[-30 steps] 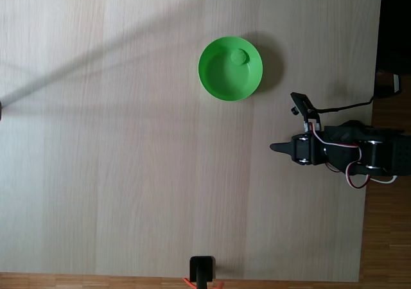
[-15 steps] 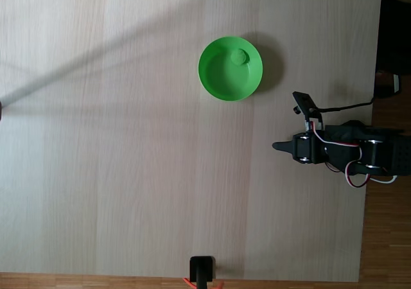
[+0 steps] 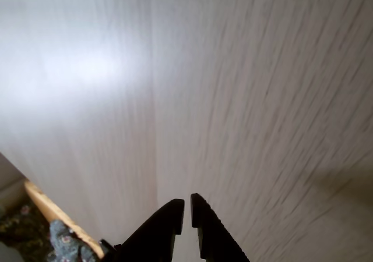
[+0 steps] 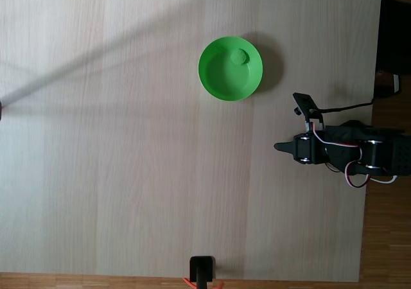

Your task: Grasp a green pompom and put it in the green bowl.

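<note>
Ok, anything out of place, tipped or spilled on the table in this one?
Nothing stands out. The green bowl sits upright on the table with the green pompom inside it, and the gripper is nearly shut and empty, clear of the bowl.

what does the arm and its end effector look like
The arm is black, blocky segments with red, white and black wires looping along it and a black cable trailing off its side. The end effector has two black, tapering, pointed fingers; the right one in the wrist view has a ridged inner edge.
</note>
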